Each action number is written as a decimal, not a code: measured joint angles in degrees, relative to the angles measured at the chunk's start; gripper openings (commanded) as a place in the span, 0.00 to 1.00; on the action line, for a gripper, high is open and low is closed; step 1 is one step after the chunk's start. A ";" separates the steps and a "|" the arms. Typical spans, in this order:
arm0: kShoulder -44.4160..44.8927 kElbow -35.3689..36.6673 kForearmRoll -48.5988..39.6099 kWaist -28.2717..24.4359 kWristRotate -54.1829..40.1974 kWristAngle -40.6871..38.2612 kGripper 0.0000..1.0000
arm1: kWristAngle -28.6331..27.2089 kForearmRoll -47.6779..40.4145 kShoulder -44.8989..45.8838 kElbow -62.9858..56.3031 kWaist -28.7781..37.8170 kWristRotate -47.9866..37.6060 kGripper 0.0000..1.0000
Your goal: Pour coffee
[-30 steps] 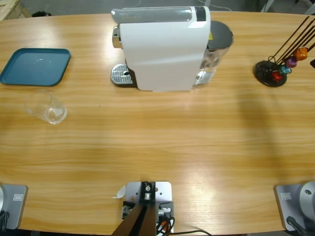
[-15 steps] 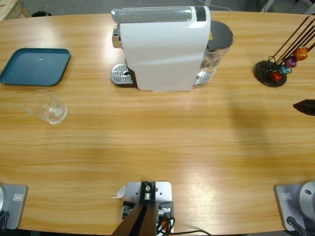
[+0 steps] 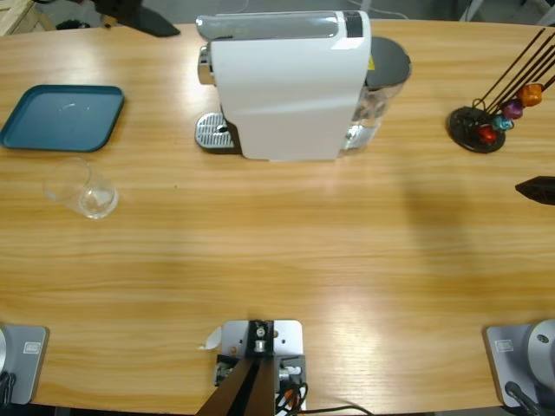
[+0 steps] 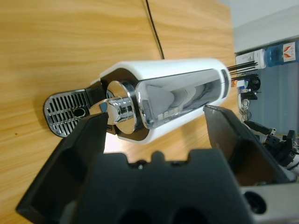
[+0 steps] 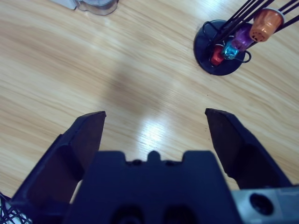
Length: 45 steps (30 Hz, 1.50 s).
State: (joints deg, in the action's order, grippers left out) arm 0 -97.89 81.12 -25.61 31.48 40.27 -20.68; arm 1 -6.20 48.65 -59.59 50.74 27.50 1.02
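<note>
Left pincer (image 4: 154,135): jaws spread wide, grasping nothing, held above the desk (image 3: 277,260) and looking along the white coffee machine (image 4: 173,100), whose chrome spout (image 4: 122,112) lies between the jaws and perforated drip tray (image 4: 65,112) left of the left jaw's tip in the left wrist view. In the high view a black jaw tip (image 3: 139,16) enters at the top left edge, left of the machine (image 3: 290,87).

Right pincer (image 5: 154,126): jaws spread wide, grasping nothing, over bare wood. Ahead of it stands a black capsule holder (image 5: 222,53) with orange, purple, blue and red capsules on wire arms. In the high view a black jaw tip (image 3: 538,187) shows at the right edge, just below that holder (image 3: 477,128).

Other things: a teal tray (image 3: 62,116) near the left edge; a clear glass (image 3: 82,191) just in front of it, apart from it. No coffee can be made out in the glass or elsewhere.

Surface: light wood grain with glare patches. The desk's front half, between glass and right edge, is open. The left wrist view shows room clutter beyond the desk's far edge.
</note>
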 measured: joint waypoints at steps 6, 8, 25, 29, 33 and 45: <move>-0.61 0.46 0.00 0.00 1.36 -0.18 0.26 | 0.00 0.00 0.00 0.00 0.15 0.00 0.89; -0.61 0.53 0.00 0.00 1.40 -0.18 0.23 | 0.00 0.00 -0.01 0.00 0.16 0.00 0.89; -1.52 0.52 0.00 -0.12 2.00 -0.24 0.00 | 0.00 0.00 -0.27 0.00 0.32 0.00 0.89; -1.52 0.52 0.00 -0.12 2.00 -0.24 0.00 | 0.00 0.00 -0.27 0.00 0.33 0.00 0.89; -1.51 0.52 0.00 -0.12 2.00 -0.24 0.00 | 0.00 0.00 -0.27 0.00 0.38 0.00 0.89; -1.31 1.40 0.01 0.04 2.00 -0.25 0.00 | 0.00 0.00 -0.27 0.00 0.38 0.00 0.89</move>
State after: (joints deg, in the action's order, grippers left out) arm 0 -99.20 82.52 -25.61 31.52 42.27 -20.92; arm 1 -6.20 48.65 -59.86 50.74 27.88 1.02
